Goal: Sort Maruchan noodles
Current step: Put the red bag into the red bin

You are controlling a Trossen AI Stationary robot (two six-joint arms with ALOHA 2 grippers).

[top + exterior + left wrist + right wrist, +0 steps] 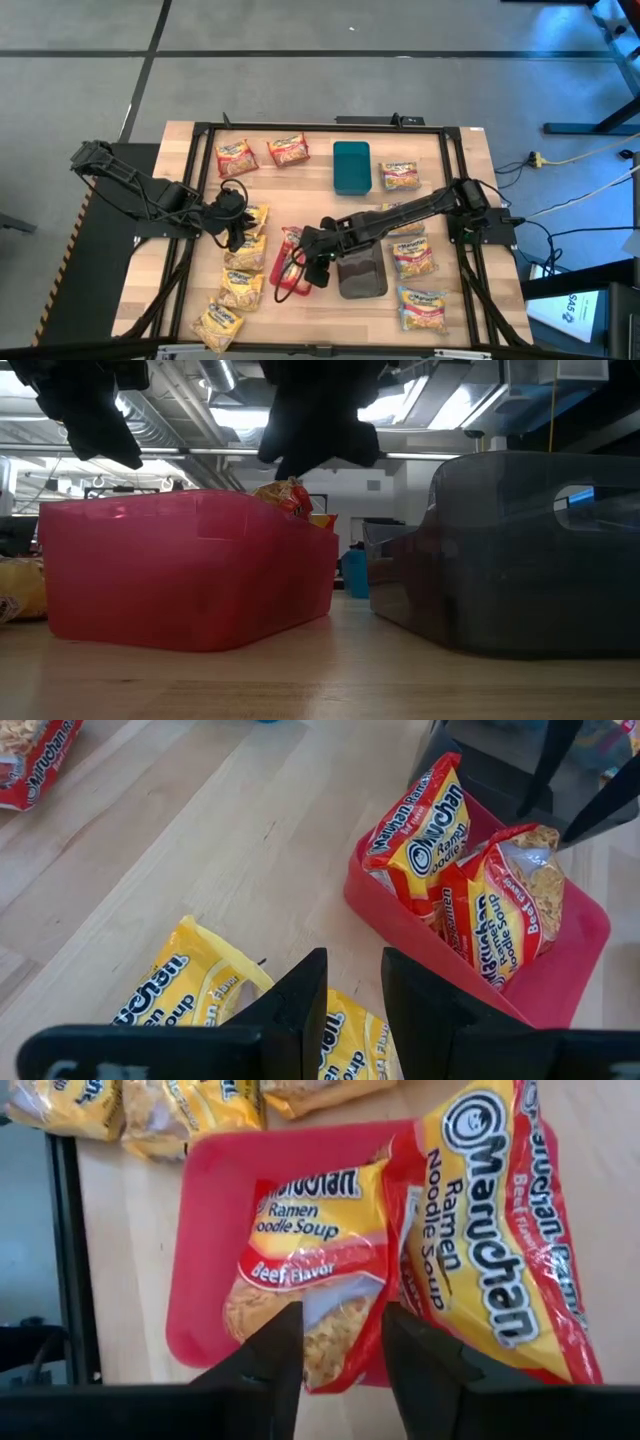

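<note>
Two red pkts [420, 1250] sat in red tray [283, 280]; right tool [318, 270] hovered directly above, part-open, empty. Left tool [238, 232], part-open, empty, over yellow pkts [246, 250].

Two crinkly red plastic noodle packets [330, 1295] sit in the deep pink tray [283, 283]; the grey rectangular tray [362, 276] lies just right of it, the yellow packets [243, 262] left

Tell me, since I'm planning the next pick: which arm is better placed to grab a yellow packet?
Left, probably. The left gripper hangs open right above the yellow packets beside the red tray. The right gripper is over that tray, open above the red beef packets lying in it.
</note>
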